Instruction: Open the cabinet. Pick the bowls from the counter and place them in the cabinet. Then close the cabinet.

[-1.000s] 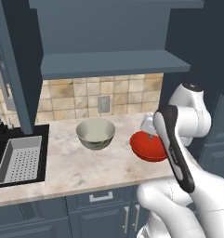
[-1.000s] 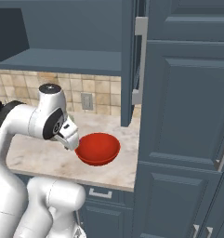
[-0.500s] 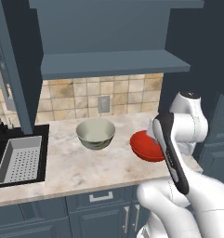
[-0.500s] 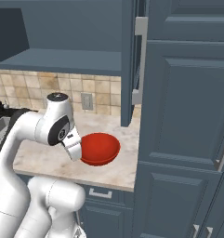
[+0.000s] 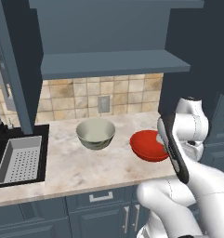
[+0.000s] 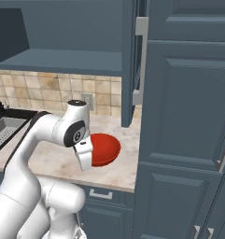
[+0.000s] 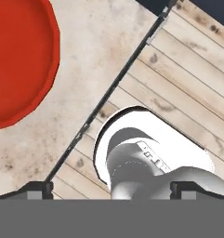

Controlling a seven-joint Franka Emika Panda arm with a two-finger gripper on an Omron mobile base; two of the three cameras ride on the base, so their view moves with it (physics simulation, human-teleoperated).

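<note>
The fingers (image 7: pixel 39 188) stand wide apart at the bottom corners of the hand view, holding nothing, with the gripper (image 7: pixel 111 190) looking down past the counter (image 7: pixel 104 56) edge and the red bowl (image 7: pixel 18 60) at the upper left of that frame. In the left base view that bowl sits right of centre, the cream bowl (image 5: pixel 95 133) at centre, and the cabinet (image 5: pixel 104 35) stands open along the top. Both bowls look rigid, glossy and probably light but breakable, so a pinch across the rim wall seems the likeliest hold.
</note>
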